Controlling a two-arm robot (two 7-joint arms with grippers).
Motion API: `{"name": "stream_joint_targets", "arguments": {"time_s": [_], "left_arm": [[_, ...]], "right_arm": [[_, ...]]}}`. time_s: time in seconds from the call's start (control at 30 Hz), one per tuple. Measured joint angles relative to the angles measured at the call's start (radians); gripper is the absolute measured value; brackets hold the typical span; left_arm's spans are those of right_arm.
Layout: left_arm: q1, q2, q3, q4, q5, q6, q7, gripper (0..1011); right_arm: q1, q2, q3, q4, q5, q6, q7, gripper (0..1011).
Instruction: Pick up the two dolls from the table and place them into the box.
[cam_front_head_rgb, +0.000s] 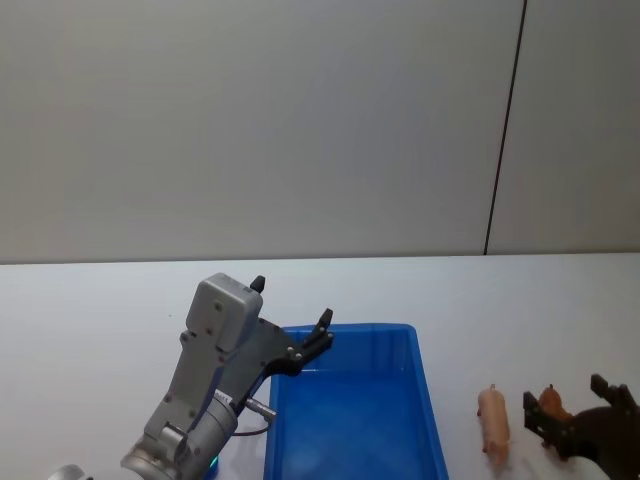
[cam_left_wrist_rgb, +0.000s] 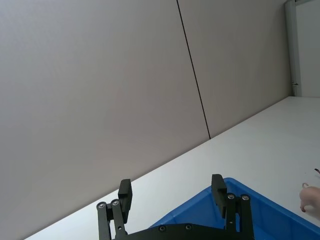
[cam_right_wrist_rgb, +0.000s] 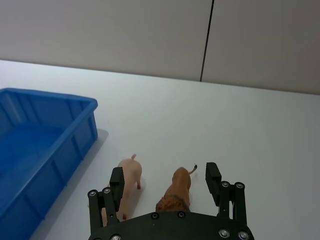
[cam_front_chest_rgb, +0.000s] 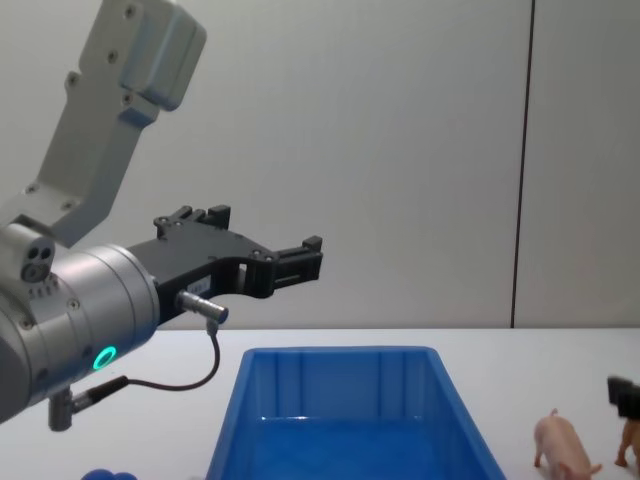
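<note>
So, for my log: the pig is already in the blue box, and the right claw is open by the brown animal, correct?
No: the pig stands on the table, right of the box, as the head view shows. The right claw is open by the brown animal.

The white table (cam_front_head_rgb: 100, 300) bears the blue box (cam_front_head_rgb: 370, 329), pink pig (cam_front_head_rgb: 493, 420) and brown animal (cam_front_head_rgb: 552, 403).

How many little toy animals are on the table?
2. The pink pig stands on the table, right of the blue bin. The brown animal stands beside it, farther right, between the right gripper's open fingers.
</note>
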Motion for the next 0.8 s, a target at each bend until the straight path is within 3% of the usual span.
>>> {"name": "stream_joint_targets", "arguments": {"time_s": [0.47,0.8], "left_arm": [[0.000,0.000,0.000,0.000,0.000,0.000,0.000,1001],[0.000,0.000,0.000,0.000,0.000,0.000,0.000,1001]], "right_arm": [[-0.013,-0.006,-0.008,0.046,-0.034,0.007,-0.002,999],[-0.001,-0.018,-0.012,0.101,-0.061,-0.026,0.006,807]]}}
